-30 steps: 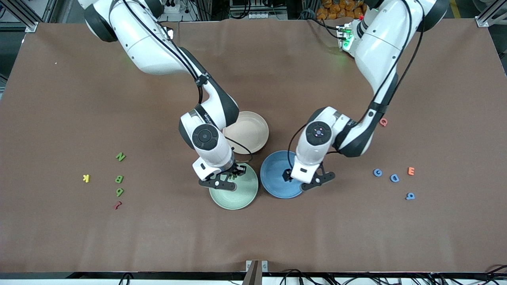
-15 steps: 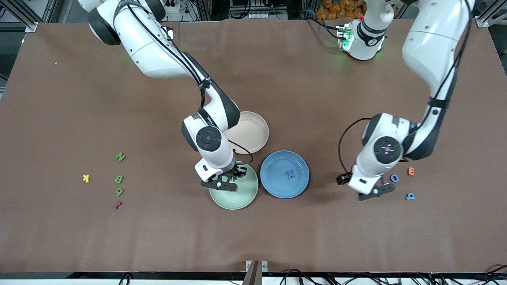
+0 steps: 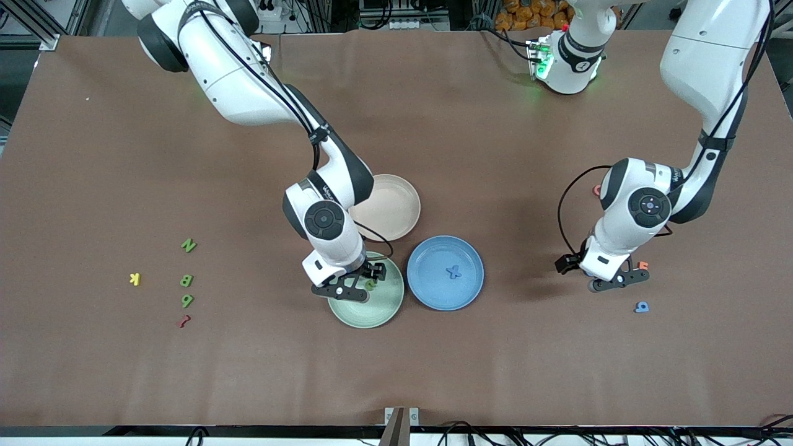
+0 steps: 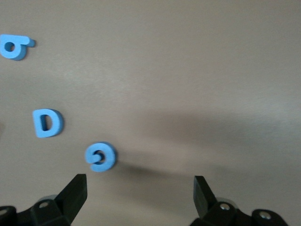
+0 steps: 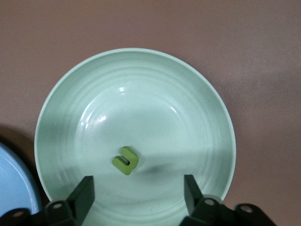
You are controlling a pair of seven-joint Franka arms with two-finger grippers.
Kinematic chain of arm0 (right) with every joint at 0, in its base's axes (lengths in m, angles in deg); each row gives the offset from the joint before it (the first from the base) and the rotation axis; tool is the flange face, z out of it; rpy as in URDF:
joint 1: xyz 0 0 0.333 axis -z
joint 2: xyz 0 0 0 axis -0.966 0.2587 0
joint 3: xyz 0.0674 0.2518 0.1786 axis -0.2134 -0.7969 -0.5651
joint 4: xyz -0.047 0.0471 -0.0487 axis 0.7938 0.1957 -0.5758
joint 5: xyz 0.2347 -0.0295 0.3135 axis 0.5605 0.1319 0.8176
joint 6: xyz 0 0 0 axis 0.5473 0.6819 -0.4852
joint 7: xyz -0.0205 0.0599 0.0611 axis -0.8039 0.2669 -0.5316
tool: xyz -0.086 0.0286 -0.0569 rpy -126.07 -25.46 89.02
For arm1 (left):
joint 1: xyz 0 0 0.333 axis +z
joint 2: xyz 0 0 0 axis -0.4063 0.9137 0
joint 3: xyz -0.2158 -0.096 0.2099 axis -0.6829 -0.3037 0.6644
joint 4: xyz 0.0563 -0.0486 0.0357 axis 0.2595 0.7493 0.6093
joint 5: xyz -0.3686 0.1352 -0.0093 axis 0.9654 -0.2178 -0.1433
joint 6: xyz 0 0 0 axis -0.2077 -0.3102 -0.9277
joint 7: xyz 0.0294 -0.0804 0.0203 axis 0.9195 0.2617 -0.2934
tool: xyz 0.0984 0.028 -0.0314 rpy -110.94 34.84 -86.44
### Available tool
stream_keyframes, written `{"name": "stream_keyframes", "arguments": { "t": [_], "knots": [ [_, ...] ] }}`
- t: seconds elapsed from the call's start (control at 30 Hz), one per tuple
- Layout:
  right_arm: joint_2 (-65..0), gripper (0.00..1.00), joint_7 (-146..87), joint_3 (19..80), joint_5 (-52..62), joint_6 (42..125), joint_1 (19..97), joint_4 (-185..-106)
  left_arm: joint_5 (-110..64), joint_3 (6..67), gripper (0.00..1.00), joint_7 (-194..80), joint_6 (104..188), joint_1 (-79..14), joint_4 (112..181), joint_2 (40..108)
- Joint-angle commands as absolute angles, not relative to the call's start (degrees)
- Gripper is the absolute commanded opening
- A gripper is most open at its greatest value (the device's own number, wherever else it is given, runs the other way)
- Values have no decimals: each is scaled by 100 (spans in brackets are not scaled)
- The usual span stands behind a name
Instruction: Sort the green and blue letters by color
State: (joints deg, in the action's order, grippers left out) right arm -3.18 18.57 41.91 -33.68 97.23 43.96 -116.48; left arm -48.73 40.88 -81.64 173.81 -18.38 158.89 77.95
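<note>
My right gripper hangs open over the green plate, and a green U lies loose in it. In the right wrist view the U rests on the plate just ahead of my open right gripper. A blue X lies in the blue plate. My left gripper is open and low over the blue letters; its wrist view shows the G, D and 9 ahead of the left gripper. Green N, B and 6 lie toward the right arm's end.
A beige plate sits beside the green and blue plates, farther from the front camera. A yellow K and a dark red squiggle lie by the green letters. An orange E and a pink Q peek out beside the left arm.
The left arm swung from over the blue plate to the blue letters at its end of the table. My right gripper opened and the green U now lies in the green plate.
</note>
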Motion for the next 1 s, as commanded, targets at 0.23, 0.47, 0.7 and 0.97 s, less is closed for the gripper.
{"name": "stream_keyframes", "arguments": {
  "t": [0.23, 0.47, 0.7, 0.97],
  "knots": [
    [-821, 100, 1808, 4118, -3384, 8845, 4749, -11562, -5122, 4010, 100, -7766, 17477, -1396, 16050, 7912],
    [-1340, 100, 1167, 4101, -3366, 8063, 5101, -11606, -5166, 4010, 100, -7757, 17513, -1404, 15918, 8141],
    [-2059, 100, 535, 4110, -3366, 7798, 5513, -12237, -5385, 4037, 100, -7757, 17767, -1317, 15918, 8369],
    [-2992, 100, -319, 4118, -3366, 7851, 6094, -13354, -5465, 4046, 100, -7678, 17864, -1281, 15874, 8440]
  ]
}}
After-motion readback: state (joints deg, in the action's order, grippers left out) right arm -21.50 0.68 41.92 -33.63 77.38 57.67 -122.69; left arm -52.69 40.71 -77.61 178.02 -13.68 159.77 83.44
